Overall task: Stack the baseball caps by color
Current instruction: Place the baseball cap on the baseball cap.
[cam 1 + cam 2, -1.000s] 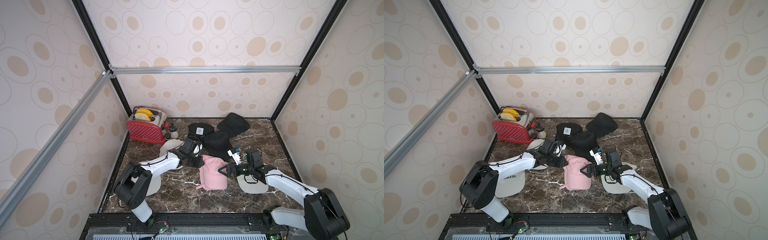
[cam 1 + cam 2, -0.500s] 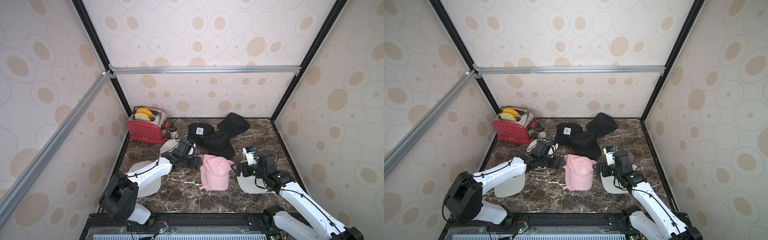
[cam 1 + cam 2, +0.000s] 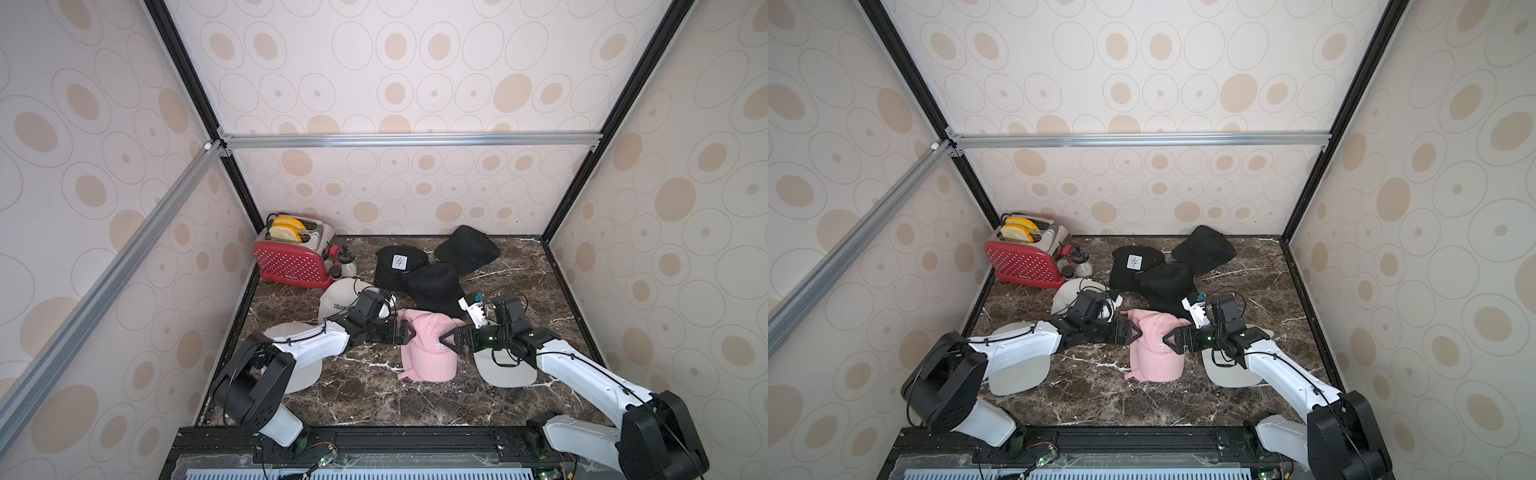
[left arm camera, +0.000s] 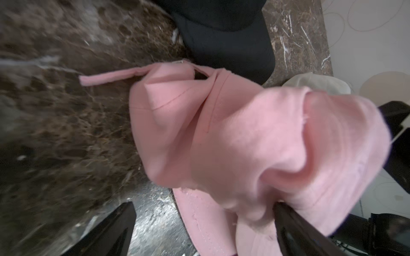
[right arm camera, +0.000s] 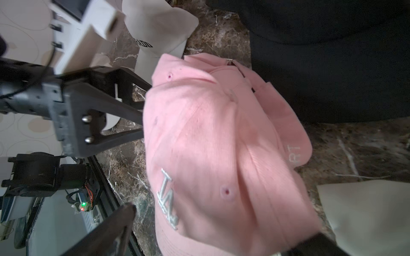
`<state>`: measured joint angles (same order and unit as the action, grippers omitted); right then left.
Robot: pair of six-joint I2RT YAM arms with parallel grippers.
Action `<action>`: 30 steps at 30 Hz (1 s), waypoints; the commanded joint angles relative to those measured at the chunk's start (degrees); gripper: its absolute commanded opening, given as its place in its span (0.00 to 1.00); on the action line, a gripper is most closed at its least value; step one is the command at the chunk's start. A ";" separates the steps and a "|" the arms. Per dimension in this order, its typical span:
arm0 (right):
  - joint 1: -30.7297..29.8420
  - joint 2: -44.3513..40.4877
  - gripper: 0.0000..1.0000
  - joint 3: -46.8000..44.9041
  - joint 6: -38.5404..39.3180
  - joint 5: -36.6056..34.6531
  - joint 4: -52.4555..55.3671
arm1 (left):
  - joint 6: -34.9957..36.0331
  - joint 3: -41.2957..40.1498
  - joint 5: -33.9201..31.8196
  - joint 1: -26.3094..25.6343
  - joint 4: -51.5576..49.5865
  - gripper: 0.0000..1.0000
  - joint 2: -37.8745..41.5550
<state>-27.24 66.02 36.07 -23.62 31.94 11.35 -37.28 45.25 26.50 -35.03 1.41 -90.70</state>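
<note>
Two pink baseball caps [image 3: 428,349] lie stacked mid-table, the upper one showing a white LA logo [image 5: 168,199]; the lower cap's brim [image 4: 199,217] peeks out beneath. My left gripper [image 3: 405,332] stands open at the stack's left side, its jaws wide around pink fabric [image 4: 204,208]. Opposite it, my right gripper [image 3: 449,338] is open too, its jaws spread wide about the crown [image 5: 224,221]. Three black caps [image 3: 434,286] cluster behind, one with a white patch [image 3: 397,264]. An off-white COLORADO cap [image 3: 340,301] lies behind my left arm.
A red toaster [image 3: 291,257] with yellow slices stands in the back left corner beside small bottles [image 3: 345,266]. Another off-white cap [image 3: 299,370] lies under my left arm and one [image 3: 509,368] under my right arm. Walls enclose the marble table [image 3: 374,399] on three sides.
My left gripper opened and let go of the pink cap, which now sits crown up on the other pink cap. My right gripper drew back, then returned to the cap's side.
</note>
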 commanded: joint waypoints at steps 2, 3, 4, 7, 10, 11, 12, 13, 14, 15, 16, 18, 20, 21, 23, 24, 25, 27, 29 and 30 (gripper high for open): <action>-0.62 -1.84 1.00 1.53 -0.97 2.83 -0.59 | -5.06 -0.37 6.92 0.31 9.53 0.99 -1.88; -0.78 -1.82 1.00 1.63 -1.11 2.64 -0.47 | -4.54 -0.34 6.58 0.24 8.87 0.99 -1.25; -1.03 -1.66 1.00 1.73 -1.08 2.22 -0.29 | -3.58 -0.19 5.77 0.31 7.48 0.99 -0.35; -1.37 -0.24 1.00 2.20 -0.99 -0.13 1.04 | 1.05 1.10 -0.52 0.36 -0.92 0.99 4.18; -1.84 2.01 1.00 3.25 -0.41 -1.31 3.12 | 4.36 1.43 -4.75 0.90 -6.16 0.99 9.17; -2.22 2.55 1.00 3.52 -0.21 -1.27 3.53 | 4.83 1.20 -4.83 1.21 -6.55 0.99 10.49; -2.45 2.71 1.00 3.65 -0.13 -1.29 3.52 | 5.13 0.84 -4.48 1.51 -6.40 0.99 11.49; -2.81 2.66 1.00 3.65 -0.11 -1.06 3.21 | 5.23 0.65 -3.92 1.61 -6.29 0.99 11.89; -3.03 2.35 1.00 3.55 -0.10 -0.84 2.75 | 5.15 0.69 -3.24 1.54 -6.04 0.99 11.88; -3.21 2.02 1.00 3.51 -0.19 -0.66 2.25 | 4.96 0.69 -2.50 1.55 -5.53 0.99 11.41; -3.34 1.71 1.00 3.53 -0.30 -0.45 1.86 | 4.57 0.69 -1.83 1.56 -5.09 0.99 10.68; -3.60 1.20 1.00 3.49 -0.29 -0.03 1.36 | 3.84 0.88 -0.26 1.61 -4.13 0.99 8.91; -3.69 1.54 1.00 3.65 0.02 -0.01 1.59 | 3.57 1.15 0.16 1.63 -3.87 0.99 8.04; -3.85 2.07 1.00 3.78 0.13 -0.60 2.04 | 3.59 1.13 -0.05 1.54 -3.94 0.99 8.06; -3.94 3.81 1.00 4.02 0.34 -1.32 3.06 | 4.07 1.10 -1.69 1.58 -4.93 0.99 8.63; -4.04 4.72 1.00 4.30 0.53 -1.60 3.91 | 4.46 1.15 -2.62 1.59 -5.69 0.99 9.06; -4.15 5.14 1.00 4.46 0.74 -1.74 4.41 | 4.81 1.20 -3.22 1.60 -6.20 0.99 9.42; -4.32 4.76 1.00 4.70 0.90 -2.63 5.17 | 5.38 1.24 -3.44 1.59 -6.81 0.99 9.92; -4.31 3.48 1.00 4.96 1.16 -4.94 6.27 | 5.71 1.50 -3.51 1.58 -7.44 0.99 10.01; -4.36 2.78 1.00 5.24 1.33 -7.21 7.44 | 5.95 1.59 -3.84 1.54 -7.91 0.99 10.14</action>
<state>-31.09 70.32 39.66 -23.38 28.77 15.05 -33.41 44.71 23.94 -33.80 -4.14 -81.84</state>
